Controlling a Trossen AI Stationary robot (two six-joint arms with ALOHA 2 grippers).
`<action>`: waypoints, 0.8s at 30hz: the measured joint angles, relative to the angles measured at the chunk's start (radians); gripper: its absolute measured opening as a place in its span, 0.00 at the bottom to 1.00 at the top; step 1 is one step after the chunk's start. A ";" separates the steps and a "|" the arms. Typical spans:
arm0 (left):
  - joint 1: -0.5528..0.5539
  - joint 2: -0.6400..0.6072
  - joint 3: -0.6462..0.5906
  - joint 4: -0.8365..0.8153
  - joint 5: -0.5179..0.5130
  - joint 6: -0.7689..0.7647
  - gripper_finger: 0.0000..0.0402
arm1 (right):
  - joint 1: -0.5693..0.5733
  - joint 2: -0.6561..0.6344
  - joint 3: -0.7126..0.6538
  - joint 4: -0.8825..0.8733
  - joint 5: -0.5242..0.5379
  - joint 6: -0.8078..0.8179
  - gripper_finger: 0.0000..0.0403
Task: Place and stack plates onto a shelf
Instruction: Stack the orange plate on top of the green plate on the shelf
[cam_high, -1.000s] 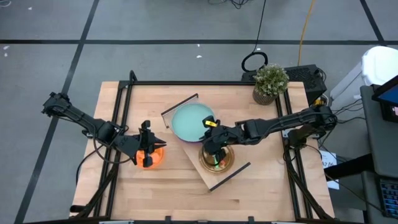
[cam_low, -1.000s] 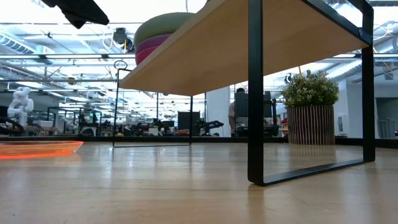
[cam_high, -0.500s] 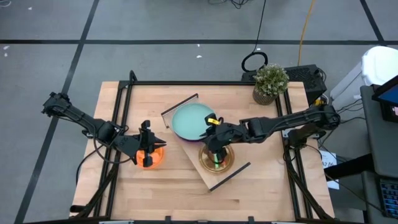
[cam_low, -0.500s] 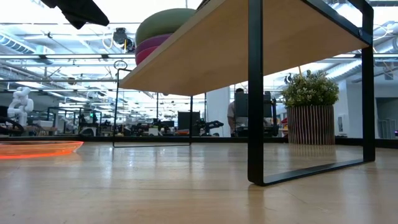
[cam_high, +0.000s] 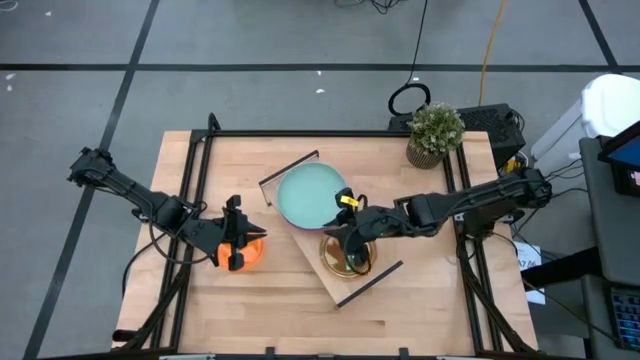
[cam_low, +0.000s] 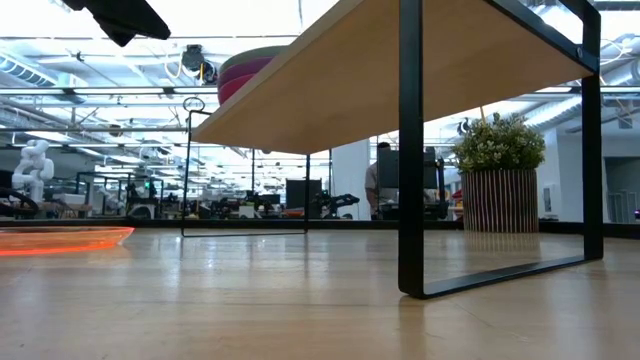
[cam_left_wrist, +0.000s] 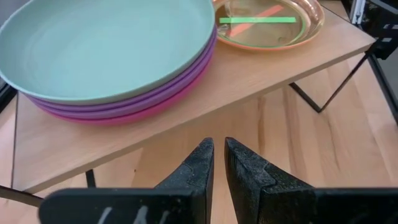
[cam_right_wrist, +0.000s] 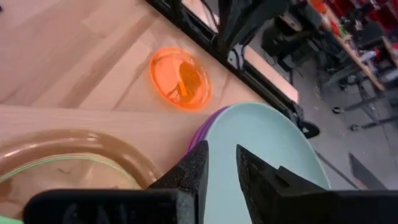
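The shelf (cam_high: 333, 285) stands askew mid-table. On its far end lies a stack of large plates, teal (cam_high: 308, 195) on top and purple and magenta (cam_left_wrist: 124, 106) beneath. Its near end bears a small stack of translucent amber and green plates (cam_high: 348, 260). My right gripper (cam_high: 352, 242) hangs open just above that small stack (cam_right_wrist: 68, 155) with nothing between its fingers. An orange plate (cam_high: 246, 252) lies flat on the tabletop left of the shelf. My left gripper (cam_high: 236, 250) hovers above it, its fingers (cam_left_wrist: 219, 149) nearly together and empty.
A potted plant (cam_high: 435, 133) stands at the table's far right corner. The shelf's black legs (cam_low: 410, 150) stand on the tabletop. Bare wood lies along the near edge and to the shelf's right.
My right gripper has risen a little. The green plate that showed above the shelf's edge in the low view now shows lower there.
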 joint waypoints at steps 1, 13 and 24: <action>-0.004 0.000 0.000 0.000 0.000 -0.004 0.12 | 0.011 -0.007 0.000 -0.004 0.022 0.010 0.17; -0.088 0.070 -0.001 -0.001 0.000 -0.113 0.12 | 0.118 -0.071 0.000 -0.102 0.094 0.274 0.17; -0.165 0.267 -0.001 -0.001 0.001 -0.252 0.12 | 0.191 -0.071 0.000 -0.145 0.093 0.401 0.17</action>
